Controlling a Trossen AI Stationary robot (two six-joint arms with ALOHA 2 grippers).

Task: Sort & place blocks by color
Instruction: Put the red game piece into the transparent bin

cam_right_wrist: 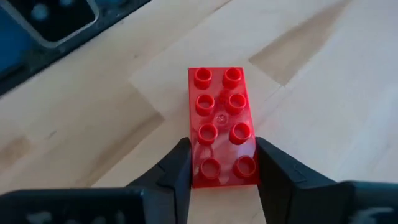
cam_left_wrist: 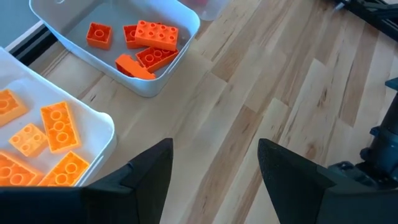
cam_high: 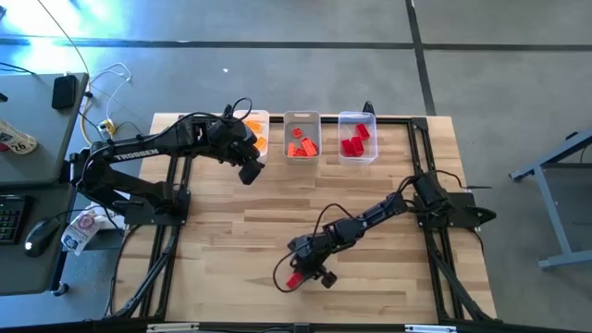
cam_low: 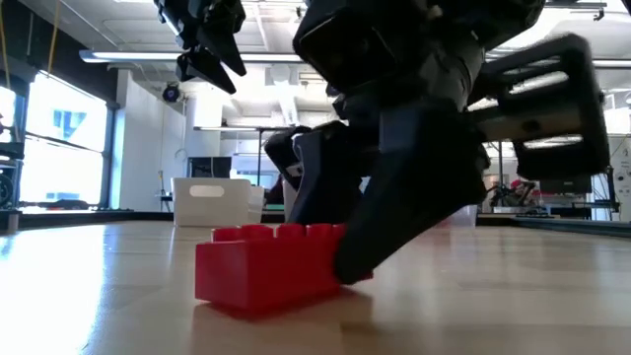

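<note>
Where it lies on the table, the red block [cam_right_wrist: 222, 127] sits clamped between the right pincer's [cam_right_wrist: 222, 171] fingers.

Bright, even light all over the wooden surface [cam_high: 250, 240] from above, with only soft, faint shadows under the arms. Up in the far corner of the floor there's a bluish glare patch [cam_high: 65, 18], washing out the concrete. Down at tabletop level, daylight pours in through the windows [cam_low: 59, 148] and ceiling strip lights [cam_low: 148, 57] glow white, so the arms read as dark silhouettes against them. The red block [cam_low: 266, 271] sits sharp and casts a short shadow; the room behind goes soft. On the left wrist view, the white bin [cam_left_wrist: 155, 81] shows a mild sheen along its rim. The right wrist view is crisp, with the near jaws slightly blurred.
</note>
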